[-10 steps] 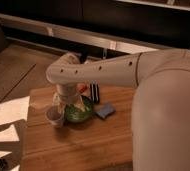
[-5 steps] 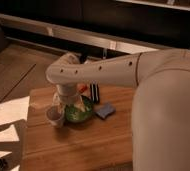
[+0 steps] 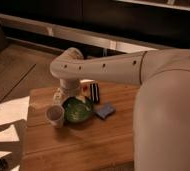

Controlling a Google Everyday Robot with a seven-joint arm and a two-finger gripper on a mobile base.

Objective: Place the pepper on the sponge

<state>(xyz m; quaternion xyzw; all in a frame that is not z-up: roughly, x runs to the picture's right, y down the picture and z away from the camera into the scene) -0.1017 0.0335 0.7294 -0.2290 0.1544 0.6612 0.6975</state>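
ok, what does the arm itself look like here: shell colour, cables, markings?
The arm is a smooth cream-white shell: fat rounded tubular links, a bulbous joint at the bend, and a row of small dark dots along the long link. No loose cables or lettering show. The gripper, equally pale, is low over the wooden table, just left of the green bowl.

Table (image 3: 88, 145) is matt, grained wood; arm (image 3: 108, 67) is smooth off-white plastic shell with a faint sheen. Gripper (image 3: 62, 95), centre left of the frame by the bowl's upper-left rim, looks like pale plastic. Green bowl (image 3: 78, 110) is glossy; sponge (image 3: 104, 110) is matt blue-grey; ribbed black block (image 3: 94, 92) is dull.
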